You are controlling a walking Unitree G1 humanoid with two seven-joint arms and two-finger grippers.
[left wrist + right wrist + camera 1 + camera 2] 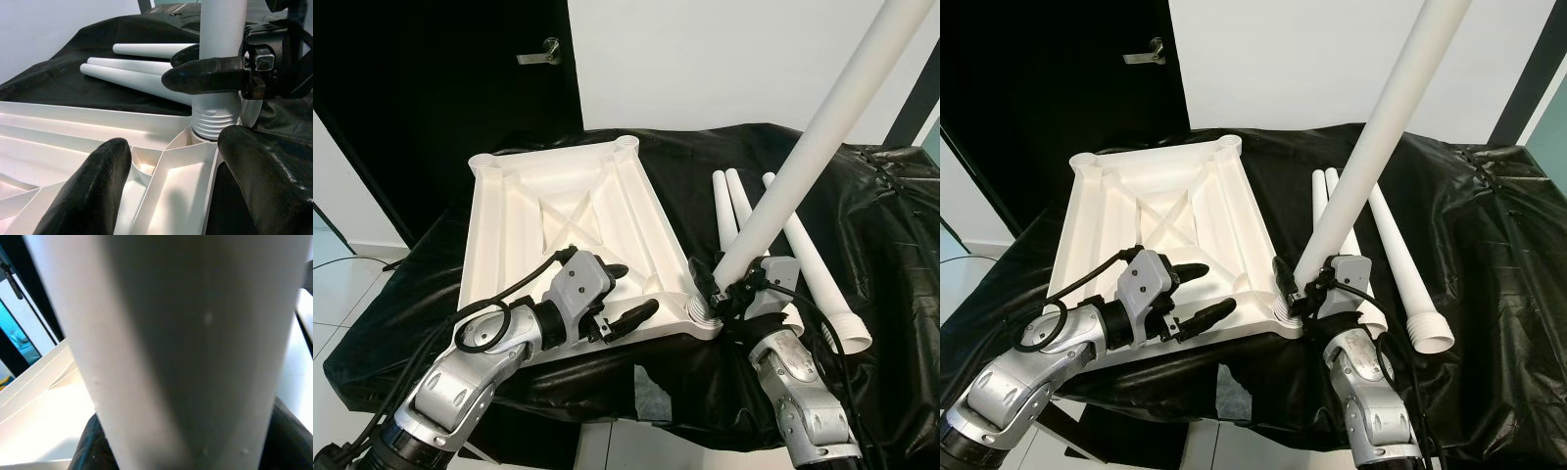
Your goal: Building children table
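While the upturned white tabletop [558,211] lies on the black-draped surface [862,245], the left gripper [628,294] spreads wide over its near rim, and the right gripper [729,284] clamps a leg [813,147] standing in the corner socket [703,311], beside three spare legs [803,245].

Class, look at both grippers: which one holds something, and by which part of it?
The right gripper clamps the long white plastic table leg near its threaded lower end. The left gripper, jaws open, holds nothing.

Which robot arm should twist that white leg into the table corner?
Right. The right gripper already grips the leg at the tabletop corner socket; the left gripper hovers open above the tabletop.
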